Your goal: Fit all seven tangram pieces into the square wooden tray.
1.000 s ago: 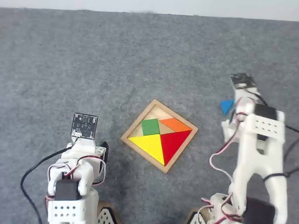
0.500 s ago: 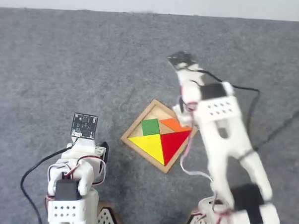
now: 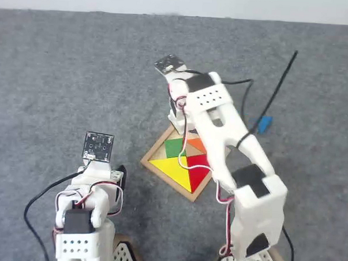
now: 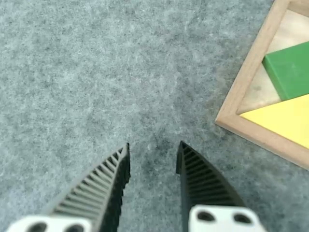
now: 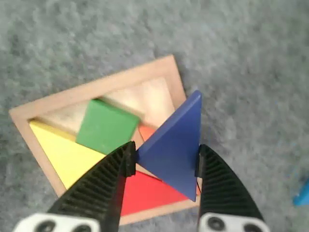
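Note:
The square wooden tray (image 3: 160, 171) lies mid-table, turned like a diamond. It holds a green square (image 3: 174, 148), a yellow triangle (image 3: 172, 168), a red triangle (image 3: 200, 171) and an orange piece (image 5: 146, 132). My right gripper (image 5: 164, 162) is shut on a dark blue triangle (image 5: 174, 142), held flat above the tray (image 5: 96, 94) near its bare wooden part. In the high view the right gripper (image 3: 176, 114) is over the tray's far corner. My left gripper (image 4: 152, 154) is open over bare mat, just beside the tray's rim (image 4: 246, 82).
A small light blue piece (image 3: 265, 124) lies on the grey mat right of the right arm, also at the edge of the right wrist view as the light blue piece (image 5: 303, 193). A black cable runs above it. The mat is open at the far side and left.
The right arm has swung left from beside the light blue piece to above the tray's far corner. The left arm has not moved.

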Tool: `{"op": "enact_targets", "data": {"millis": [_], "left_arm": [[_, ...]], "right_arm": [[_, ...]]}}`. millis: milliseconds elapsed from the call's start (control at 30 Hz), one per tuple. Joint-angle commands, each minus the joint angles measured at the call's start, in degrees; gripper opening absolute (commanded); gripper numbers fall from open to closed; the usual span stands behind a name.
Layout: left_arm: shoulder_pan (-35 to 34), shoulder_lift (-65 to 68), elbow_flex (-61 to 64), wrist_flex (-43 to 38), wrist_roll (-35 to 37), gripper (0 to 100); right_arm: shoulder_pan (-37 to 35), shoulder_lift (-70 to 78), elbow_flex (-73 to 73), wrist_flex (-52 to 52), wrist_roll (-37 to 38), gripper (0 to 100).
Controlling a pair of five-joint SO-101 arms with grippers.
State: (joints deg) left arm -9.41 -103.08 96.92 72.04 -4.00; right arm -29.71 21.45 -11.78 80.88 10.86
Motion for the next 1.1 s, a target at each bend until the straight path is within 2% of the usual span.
{"op": "enact_targets", "data": {"millis": [0,233,333,367,533,600,667,900,1067], "left_arm": [[0.09,-1.58,-0.48,0.53,-0.35,15],[0.09,-1.58,-0.48,0.53,-0.35,15],[0.09,-1.58,-0.48,0.53,-0.35,15],[0.09,-1.58,-0.48,0.53,-0.35,15],[0.09,-1.58,-0.48,0.53,-0.35,15],[0.09,-1.58,-0.48,0.53,-0.35,15],[0.09,-1.58,-0.48,0.53,-0.35,15],[0.09,-1.58,-0.48,0.53,-0.35,15],[0.09,-1.58,-0.48,0.53,-0.35,15]], "right_arm": [[-1.89,2.42,-7.3,0.48,1.41,13.3],[-2.15,6.29,-10.81,0.48,2.55,13.4],[-2.15,6.55,-10.9,0.66,0.35,13.4],[-1.89,6.64,-10.9,1.36,-5.01,13.4],[-1.8,6.46,-12.22,3.21,-45.71,13.3],[-2.51,6.55,-13.8,3.3,-56.62,13.3],[-3.38,6.73,-15.12,2.59,-61.45,13.6],[-4.7,6.81,-15.56,-4.44,-70.07,13.3],[-8.04,8.66,-15.65,-6.9,-72.0,13.3]]}}
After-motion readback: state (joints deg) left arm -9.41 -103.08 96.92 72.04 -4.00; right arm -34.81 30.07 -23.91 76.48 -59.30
